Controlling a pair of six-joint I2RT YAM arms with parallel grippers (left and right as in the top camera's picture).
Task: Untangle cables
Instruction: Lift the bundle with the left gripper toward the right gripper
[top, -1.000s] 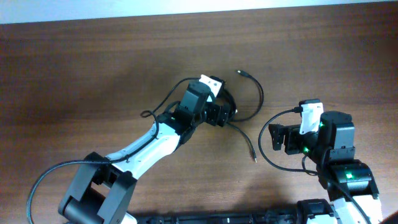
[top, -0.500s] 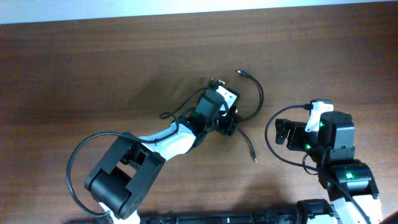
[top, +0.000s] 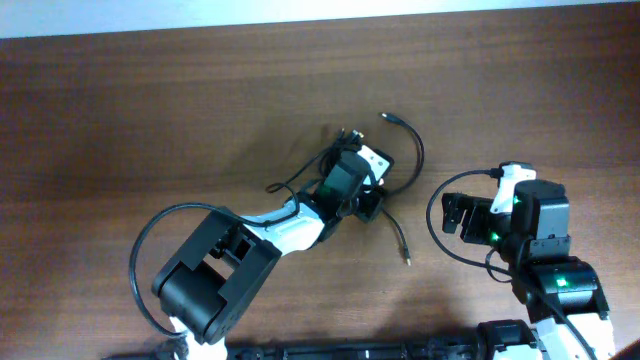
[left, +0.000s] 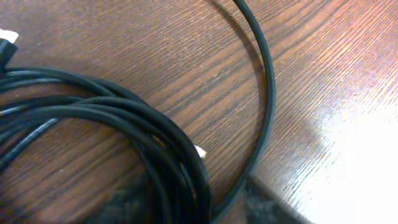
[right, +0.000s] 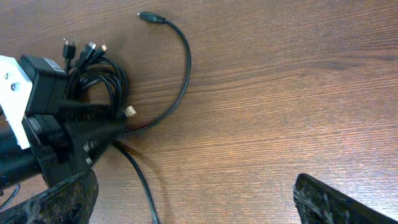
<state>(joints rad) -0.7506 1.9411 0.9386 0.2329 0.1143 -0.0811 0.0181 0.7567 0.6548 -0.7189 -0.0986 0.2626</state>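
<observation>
Our left fingers (top: 367, 203) have dropped onto the cables (left: 271, 99); we cannot tell their grip. Our right fingers (top: 451, 215) wait open.

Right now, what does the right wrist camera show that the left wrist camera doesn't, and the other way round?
Only the right wrist view: the left gripper at the coiled cables, a cluster of plugs sticking out of the coil's top, one free plug ending a long arc, and the right gripper, open and empty. Only the left wrist view: a close look at the packed strands and bright glare on the table. Both: the coil, the arcing cable and the wooden table.
</observation>
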